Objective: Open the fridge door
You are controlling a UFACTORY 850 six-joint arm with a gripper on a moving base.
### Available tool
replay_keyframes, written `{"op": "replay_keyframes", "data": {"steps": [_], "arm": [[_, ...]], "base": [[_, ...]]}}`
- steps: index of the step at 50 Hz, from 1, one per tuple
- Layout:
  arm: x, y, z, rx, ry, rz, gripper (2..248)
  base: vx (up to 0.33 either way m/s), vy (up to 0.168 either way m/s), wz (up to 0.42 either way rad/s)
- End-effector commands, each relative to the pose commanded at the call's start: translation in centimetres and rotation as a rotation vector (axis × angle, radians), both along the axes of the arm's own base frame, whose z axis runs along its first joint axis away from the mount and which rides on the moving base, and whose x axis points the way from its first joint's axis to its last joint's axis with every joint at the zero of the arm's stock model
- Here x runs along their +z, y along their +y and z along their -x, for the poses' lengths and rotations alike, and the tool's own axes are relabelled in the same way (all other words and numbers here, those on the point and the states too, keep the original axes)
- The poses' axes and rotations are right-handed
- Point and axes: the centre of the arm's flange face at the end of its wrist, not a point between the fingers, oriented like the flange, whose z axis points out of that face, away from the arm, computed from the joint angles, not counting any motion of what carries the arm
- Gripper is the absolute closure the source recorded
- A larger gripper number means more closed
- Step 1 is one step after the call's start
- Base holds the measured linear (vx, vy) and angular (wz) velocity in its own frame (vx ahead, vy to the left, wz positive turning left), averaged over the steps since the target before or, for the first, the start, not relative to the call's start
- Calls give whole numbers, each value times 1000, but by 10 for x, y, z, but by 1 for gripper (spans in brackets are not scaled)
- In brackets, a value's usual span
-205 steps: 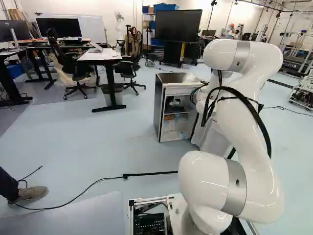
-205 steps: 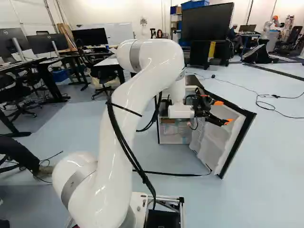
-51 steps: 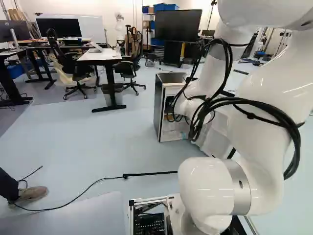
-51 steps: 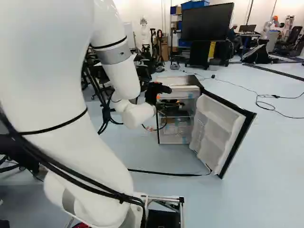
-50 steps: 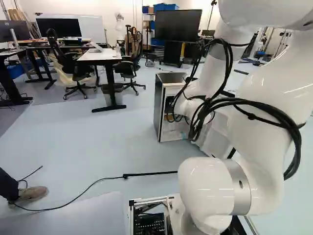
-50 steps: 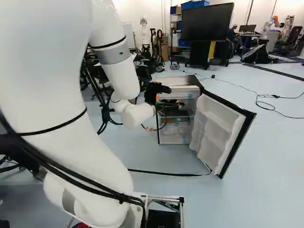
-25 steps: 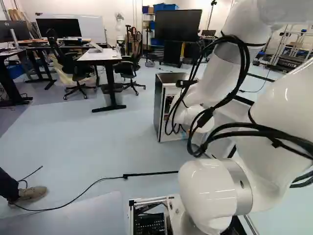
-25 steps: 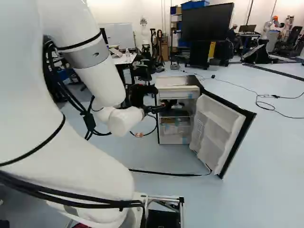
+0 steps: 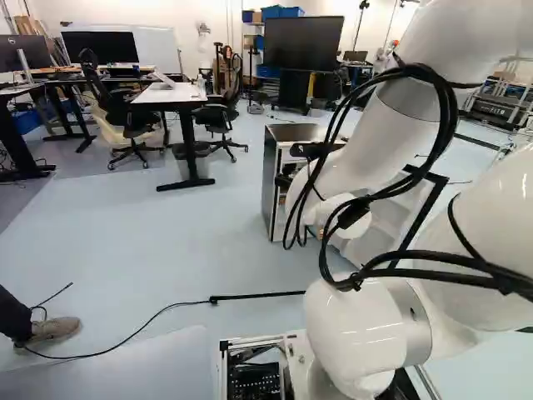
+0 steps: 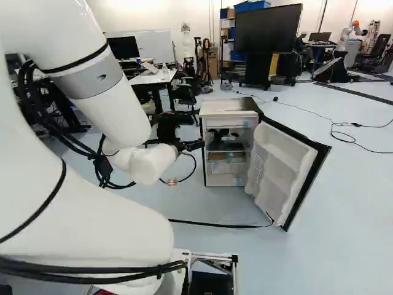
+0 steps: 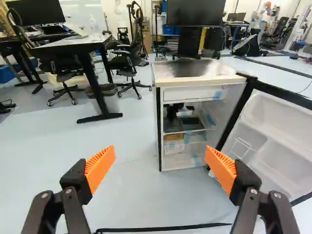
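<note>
Fridge door (image 11: 280,141) standing open, ahead of wide-spread jaws.
The fridge (image 11: 192,92) stands ahead of the jaws and apart from them, seen through the gap between their orange pads (image 11: 100,166); its door swings out to one side of it, beyond one pad, shelved inner face showing.

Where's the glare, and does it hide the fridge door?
Left base view: highlights on the arm's white shell; wrist view: pale sheen around a dark patch on the fridge top; right base view: door readable, with no glare hiding it.

Robotics lab: desks (image 9: 169,94), monitors (image 9: 100,47), another robot (image 10: 354,29).
</note>
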Motion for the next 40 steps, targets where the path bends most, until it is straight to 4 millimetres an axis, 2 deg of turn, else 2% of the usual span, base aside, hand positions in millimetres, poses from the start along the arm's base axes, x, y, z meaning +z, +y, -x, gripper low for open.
{"op": "replay_keyframes", "data": {"steps": [17,40], "arm": [[-2,6,10,37,10,7,3],[-2,7,11,41,11,8,3]], "base": [[0,0,0],[0,0,0]]}}
